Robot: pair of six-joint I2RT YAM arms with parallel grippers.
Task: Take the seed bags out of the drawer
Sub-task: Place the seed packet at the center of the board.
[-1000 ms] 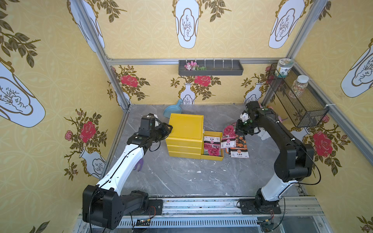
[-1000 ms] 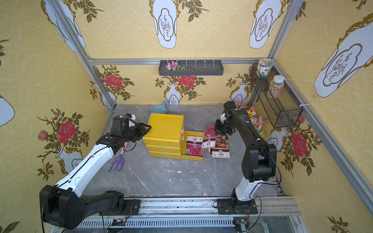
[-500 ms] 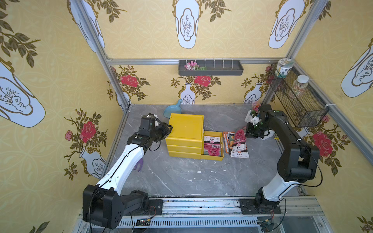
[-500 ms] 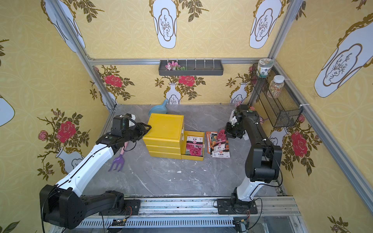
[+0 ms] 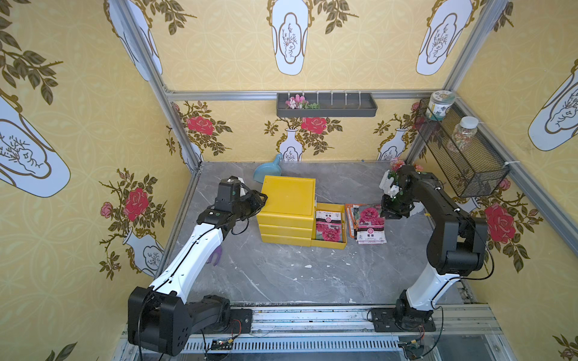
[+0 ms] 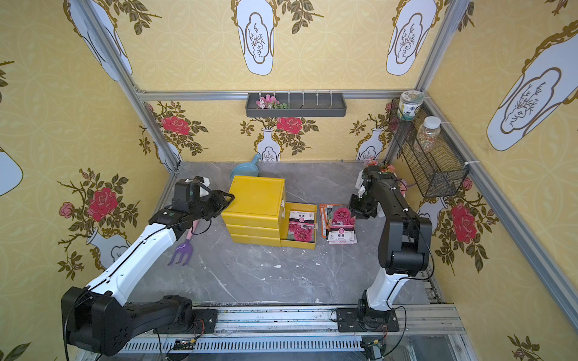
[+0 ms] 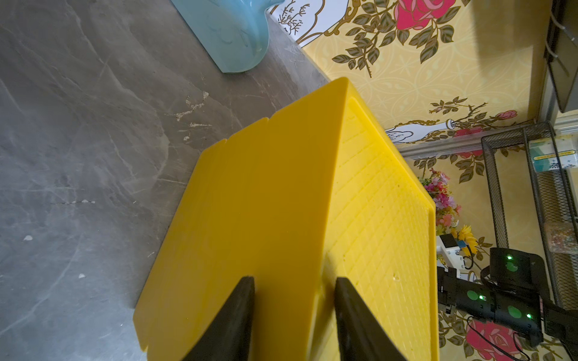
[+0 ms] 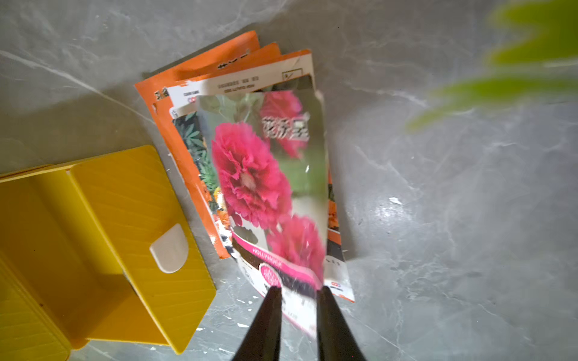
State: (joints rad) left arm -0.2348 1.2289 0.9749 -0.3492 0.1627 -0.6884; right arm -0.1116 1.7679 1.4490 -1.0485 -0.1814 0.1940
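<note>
Left hand (image 7: 294,279): parted, straddling cabinet (image 7: 256,203) edge.
Right hand (image 8: 299,288): released over pink seed bag (image 8: 259,175).
Seed bags (image 5: 352,214): 3 o'clock of drawer (image 5: 329,244).

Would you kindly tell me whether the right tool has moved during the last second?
Yes: the right tool has shifted away from the open yellow drawer, out over the pile of seed bags beside it.
</note>
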